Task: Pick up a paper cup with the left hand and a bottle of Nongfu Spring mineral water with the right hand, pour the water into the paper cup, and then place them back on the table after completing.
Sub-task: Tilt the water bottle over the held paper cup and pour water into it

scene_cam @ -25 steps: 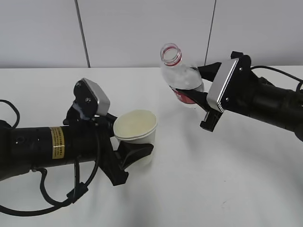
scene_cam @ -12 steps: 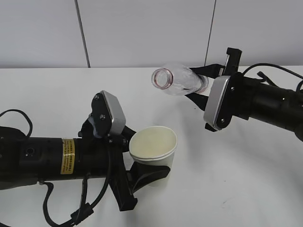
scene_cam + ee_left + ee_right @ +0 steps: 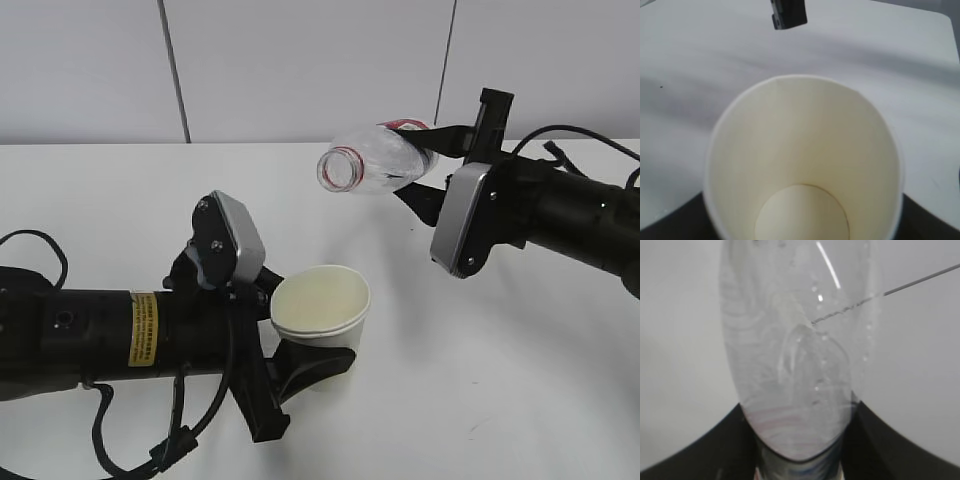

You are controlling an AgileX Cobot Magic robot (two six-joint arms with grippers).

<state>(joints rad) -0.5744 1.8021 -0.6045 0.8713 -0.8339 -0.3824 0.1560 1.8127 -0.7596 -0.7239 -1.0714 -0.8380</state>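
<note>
Paper cup (image 3: 320, 310) is light and crushable, so keep your left hand (image 3: 300, 365) clamped gently, while your right hand (image 3: 425, 175) grips the seemingly near-empty bottle (image 3: 375, 165).

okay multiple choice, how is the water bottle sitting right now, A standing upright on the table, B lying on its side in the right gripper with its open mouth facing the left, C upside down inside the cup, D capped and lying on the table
B: the bottle is held roughly horizontal in the right gripper, its uncapped, red-ringed mouth facing left, above and right of the paper cup.
</note>
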